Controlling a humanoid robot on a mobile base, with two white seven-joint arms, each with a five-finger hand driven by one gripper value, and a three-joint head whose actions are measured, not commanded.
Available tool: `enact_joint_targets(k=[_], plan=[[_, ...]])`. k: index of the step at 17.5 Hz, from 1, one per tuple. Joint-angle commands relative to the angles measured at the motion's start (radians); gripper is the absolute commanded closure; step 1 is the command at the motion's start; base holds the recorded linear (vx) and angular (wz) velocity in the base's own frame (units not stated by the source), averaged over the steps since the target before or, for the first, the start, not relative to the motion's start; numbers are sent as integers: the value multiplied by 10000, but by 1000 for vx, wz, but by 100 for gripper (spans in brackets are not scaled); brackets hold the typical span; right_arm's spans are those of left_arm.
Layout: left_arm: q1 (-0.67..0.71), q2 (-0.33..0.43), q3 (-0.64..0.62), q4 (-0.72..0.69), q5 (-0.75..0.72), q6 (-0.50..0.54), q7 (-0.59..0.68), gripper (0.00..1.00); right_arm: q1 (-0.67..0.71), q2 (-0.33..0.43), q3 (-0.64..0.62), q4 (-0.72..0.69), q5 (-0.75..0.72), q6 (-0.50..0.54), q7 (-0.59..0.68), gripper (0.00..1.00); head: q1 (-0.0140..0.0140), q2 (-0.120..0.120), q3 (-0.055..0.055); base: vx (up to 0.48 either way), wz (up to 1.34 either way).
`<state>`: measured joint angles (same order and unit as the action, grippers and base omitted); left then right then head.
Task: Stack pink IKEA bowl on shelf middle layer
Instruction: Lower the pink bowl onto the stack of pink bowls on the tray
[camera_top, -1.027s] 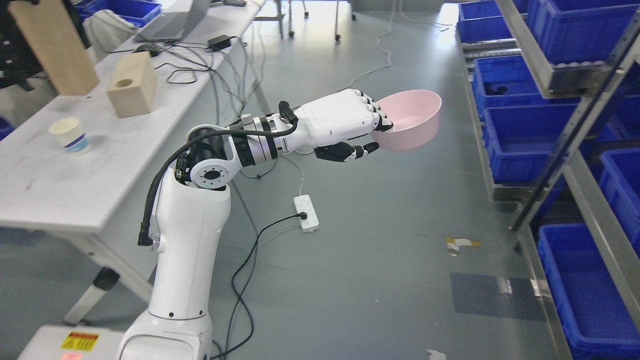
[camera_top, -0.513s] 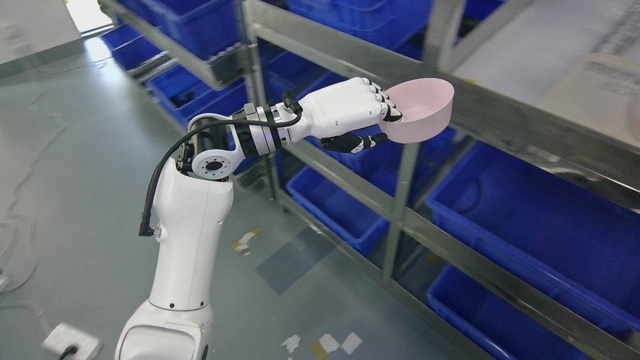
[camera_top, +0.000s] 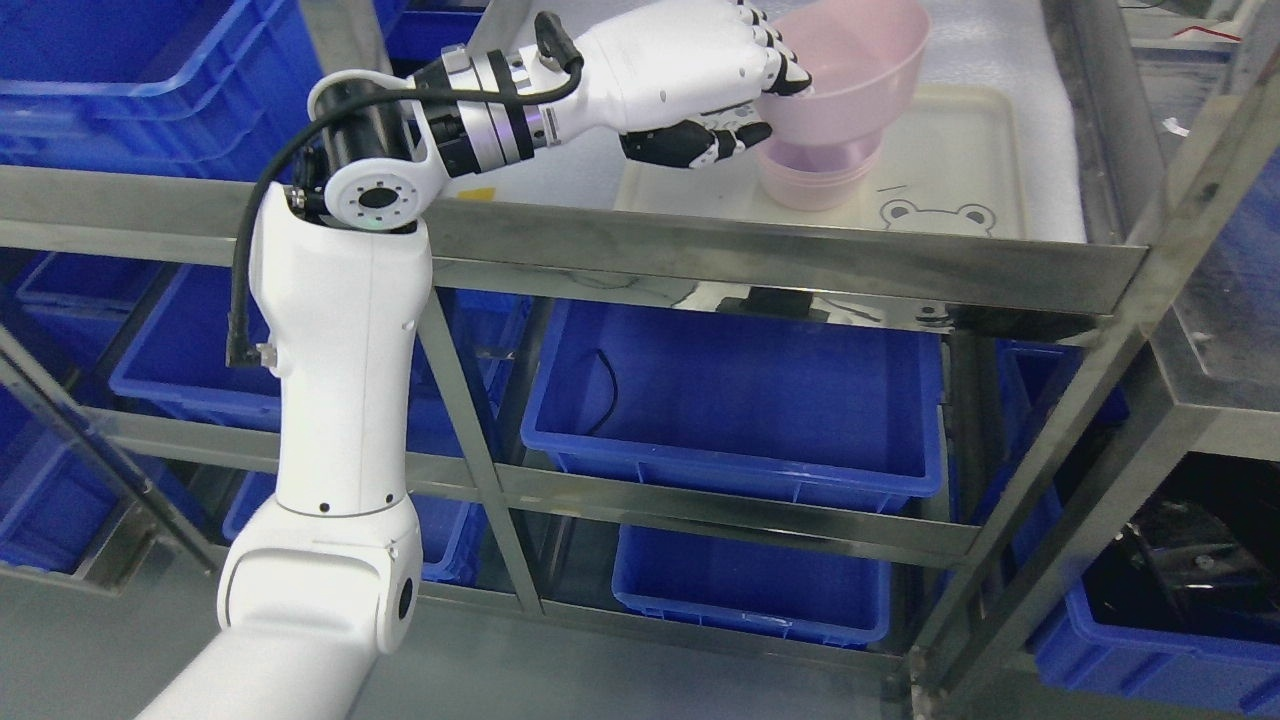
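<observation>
- The white left robot hand (camera_top: 700, 85) pinches the near rim of a pale pink plastic bowl (camera_top: 860, 60), dark-tipped fingers (camera_top: 775, 65) curled over the edge and thumb underneath.
- The held bowl is tilted in the air above a second pink bowl (camera_top: 815, 180).
- That lower bowl stands on a cream tray with a bear drawing (camera_top: 960, 170), at 12 o'clock of the steel shelf (camera_top: 780, 255).
- Blue plastic bins (camera_top: 740, 400) fill the layers below.

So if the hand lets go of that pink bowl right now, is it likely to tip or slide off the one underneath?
It could: the pink bowl is still held above the lower bowl on the tray. It looks like thin, stiff plastic, so likely light. It seems slightly tilted in the left hand, so it may wobble before settling.
</observation>
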<state>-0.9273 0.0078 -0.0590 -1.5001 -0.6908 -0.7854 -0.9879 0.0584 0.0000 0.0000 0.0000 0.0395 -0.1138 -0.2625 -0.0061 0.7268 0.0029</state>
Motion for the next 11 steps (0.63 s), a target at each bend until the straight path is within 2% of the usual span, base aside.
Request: enact_joint_targets(k=[1,4,6,11], plan=[[-1127,366,576,1026,-1680,121,-565,96,-1,-175,46,-175,4,-13,2,0,0,0,0,135,-425],[-1020,290,-251,1041,-1958,658,-1012,96,-1,-175,46,-175,4,-13,2,0,0,0,0,118,-302],[-700,96,-925,1574,-1912,615,-997,96,-1,-175,46,-175,4,-13,2,0,0,0,0,92,-146],[-575,96,-1572,2313,-1973,476,-936,96,-1,-175,46,-175,4,-13,2,0,0,0,0,54,-42]])
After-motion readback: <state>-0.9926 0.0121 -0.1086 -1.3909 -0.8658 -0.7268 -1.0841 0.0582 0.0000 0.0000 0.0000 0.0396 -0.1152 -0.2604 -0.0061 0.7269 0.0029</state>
